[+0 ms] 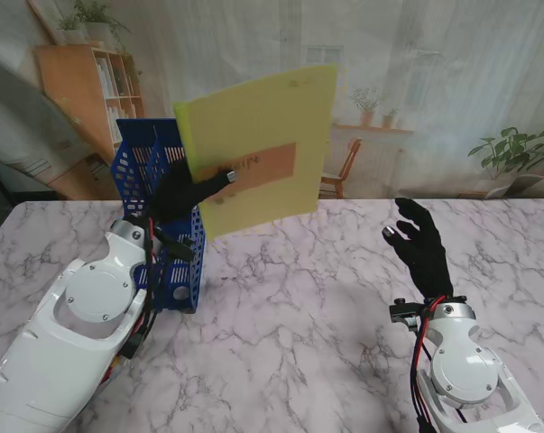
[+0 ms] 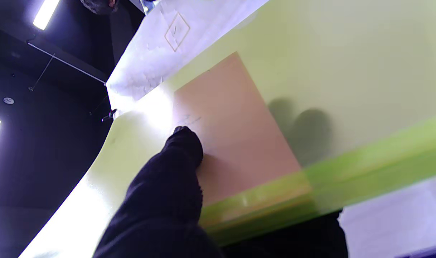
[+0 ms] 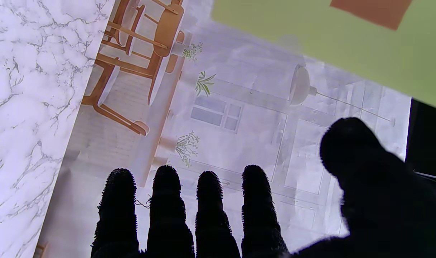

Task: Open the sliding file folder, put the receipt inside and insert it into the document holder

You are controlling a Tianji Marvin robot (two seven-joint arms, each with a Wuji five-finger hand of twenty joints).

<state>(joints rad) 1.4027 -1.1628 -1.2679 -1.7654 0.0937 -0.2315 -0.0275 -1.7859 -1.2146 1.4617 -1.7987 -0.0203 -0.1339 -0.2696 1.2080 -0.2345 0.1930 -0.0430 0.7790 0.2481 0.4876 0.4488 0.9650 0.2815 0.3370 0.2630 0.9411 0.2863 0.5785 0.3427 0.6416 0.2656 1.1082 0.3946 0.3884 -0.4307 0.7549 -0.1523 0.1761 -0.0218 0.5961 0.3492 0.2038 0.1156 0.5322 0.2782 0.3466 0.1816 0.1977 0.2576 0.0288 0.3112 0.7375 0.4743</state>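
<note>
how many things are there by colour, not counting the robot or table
yellow: 1, the file folder held up by the left hand
orange: 1, the receipt inside it
blue: 1, the document holder
total: 3

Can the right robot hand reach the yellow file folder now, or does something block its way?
Probably yes. The right robot hand is open and holds nothing, and only bare marble table lies between it and the yellow folder, which the left robot hand holds up beside the blue document holder. Nothing visible blocks it.
</note>
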